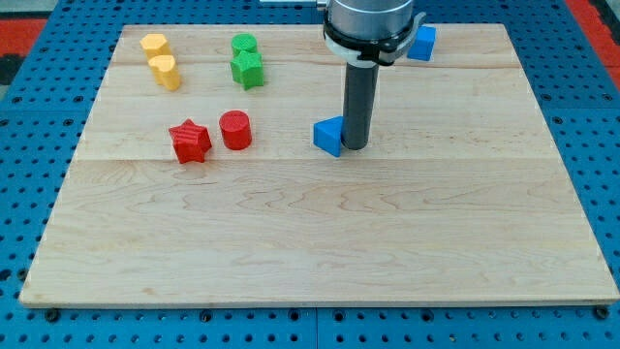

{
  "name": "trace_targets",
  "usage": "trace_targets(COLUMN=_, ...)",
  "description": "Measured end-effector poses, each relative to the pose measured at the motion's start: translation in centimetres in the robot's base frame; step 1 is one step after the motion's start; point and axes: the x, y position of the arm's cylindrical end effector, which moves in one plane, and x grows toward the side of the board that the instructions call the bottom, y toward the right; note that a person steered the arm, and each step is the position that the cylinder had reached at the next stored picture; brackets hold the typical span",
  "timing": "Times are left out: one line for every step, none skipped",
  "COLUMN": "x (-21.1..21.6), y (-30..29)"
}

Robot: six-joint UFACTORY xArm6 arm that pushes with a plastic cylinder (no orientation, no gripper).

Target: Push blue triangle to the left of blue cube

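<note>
The blue triangle (329, 136) lies near the board's middle. My tip (356, 146) stands right against its right side, touching or nearly touching it. The blue cube (422, 44) sits near the view's top edge of the board, up and to the right of the triangle, partly hidden behind the arm's body.
A red star (190, 142) and a red cylinder (235, 130) lie left of the triangle. A green cylinder and a green star (248, 70) sit at the top. Two yellow blocks (155, 45) (167, 72) are at the top left. The wooden board (320, 242) rests on a blue perforated table.
</note>
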Motion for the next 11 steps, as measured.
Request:
trace_targets(x=4.2, y=-1.4)
trace_targets(x=2.1, y=-4.8)
trace_targets(x=-2.4, y=-2.2)
trace_targets(x=-6.8, y=0.2)
trace_targets(x=-9.3, y=-0.1)
trace_targets(x=-12.1, y=-0.2)
trace_targets(x=-14.5, y=2.5)
trace_targets(x=-15.2, y=1.6)
trace_targets(x=-16.5, y=1.3)
trace_targets(x=-18.4, y=2.7)
trace_targets(x=-18.7, y=4.0)
